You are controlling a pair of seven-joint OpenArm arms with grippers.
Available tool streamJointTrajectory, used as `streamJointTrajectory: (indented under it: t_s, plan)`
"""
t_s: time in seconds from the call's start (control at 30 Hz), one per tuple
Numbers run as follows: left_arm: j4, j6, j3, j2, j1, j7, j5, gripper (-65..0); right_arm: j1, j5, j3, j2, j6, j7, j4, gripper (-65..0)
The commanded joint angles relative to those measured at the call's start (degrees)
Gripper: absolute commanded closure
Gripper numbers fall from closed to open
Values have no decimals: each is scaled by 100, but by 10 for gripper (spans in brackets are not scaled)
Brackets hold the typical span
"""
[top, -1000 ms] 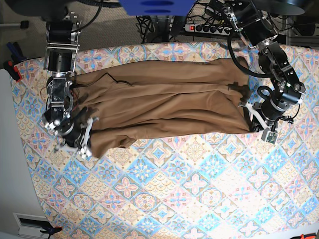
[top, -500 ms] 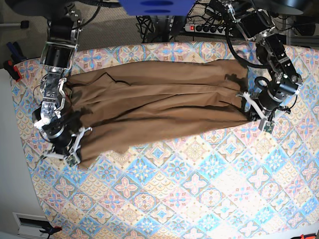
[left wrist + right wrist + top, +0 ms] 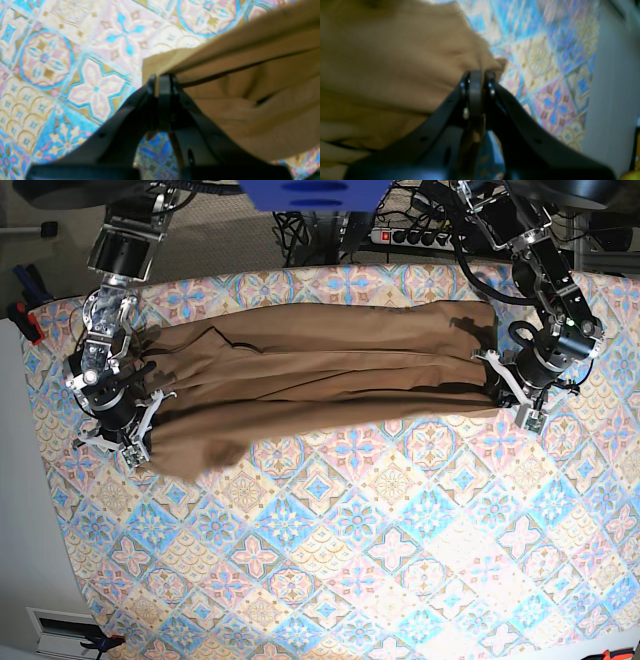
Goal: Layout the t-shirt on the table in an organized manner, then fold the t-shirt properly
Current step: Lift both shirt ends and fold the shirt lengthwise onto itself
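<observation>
The tan-brown t-shirt is stretched wide across the far half of the patterned table, creased lengthwise, with its near-left corner sagging. At its right end my left gripper is shut on the near edge. The left wrist view shows the black fingertips pinching a corner of the shirt above the tiles. My right gripper holds the left end. In the right wrist view, blurred, its tips are closed on a bunch of the shirt near the table's edge.
A power strip and cables lie beyond the table's far edge. Orange-handled clamps grip the table's left border, with pale floor beside it. A blue part overhangs the top middle.
Both grippers have pulled back toward the far side with the shirt's near corners. The cloth has drawn tighter and narrower, uncovering more table in front.
</observation>
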Motion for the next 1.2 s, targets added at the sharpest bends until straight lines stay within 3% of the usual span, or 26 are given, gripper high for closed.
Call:
streamJointTrajectory:
  t_s: [0.0,0.7,0.9,1.17]
  plan:
    - [108,23,-13,-73,12,-113,-35,0,216,118,81,51,-91,276,271,0]
    - [108,23,13,-73,390,-113,-26,0,-962,118,820,-344,-91,284,1378,0]
    - [108,23,180,-46,504,-113,651,0,-1261,118,934,-362,-100,284,1378,0]
    - [82,23,321,-46,583,-113,853,0,-1340,110,1453,-828,-83,284,1677,0]
